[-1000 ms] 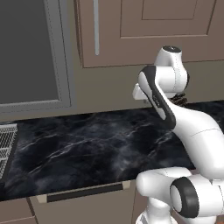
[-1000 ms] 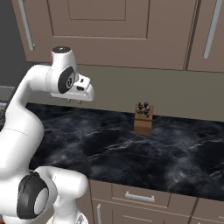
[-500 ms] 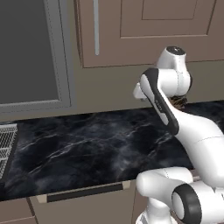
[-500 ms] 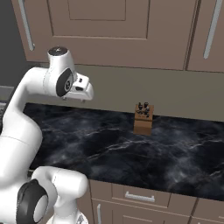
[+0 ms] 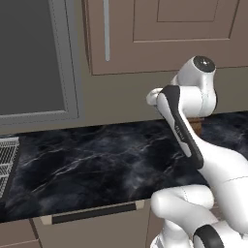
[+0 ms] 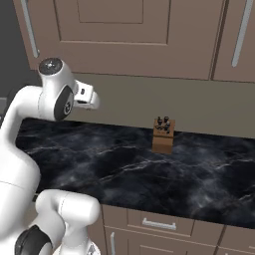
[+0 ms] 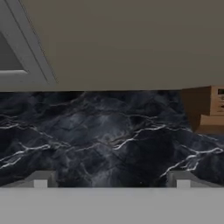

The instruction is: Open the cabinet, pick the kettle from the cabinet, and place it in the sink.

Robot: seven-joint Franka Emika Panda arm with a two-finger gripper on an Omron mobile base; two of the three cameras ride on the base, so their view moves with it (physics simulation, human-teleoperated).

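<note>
I find the gripper with its jaws spread wide and nothing between them; the two finger tips sit far apart at the bottom of the hand view, aimed low at the black marble counter and the plain wall behind it. The cabinet is shut, across the top of the left base view, and its long silver bar handle stands vertical at upper centre, above and to the left of the wrist in that frame. I judge that the coming move turns on this: the hand must rise and turn toward a vertical bar well above where it points. The kettle is presumably behind the closed doors; I cannot see it. A wooden knife block stands on the counter at mid-frame in the right base view, clear of the upward path. A wire dish rack sits at the left edge
</note>
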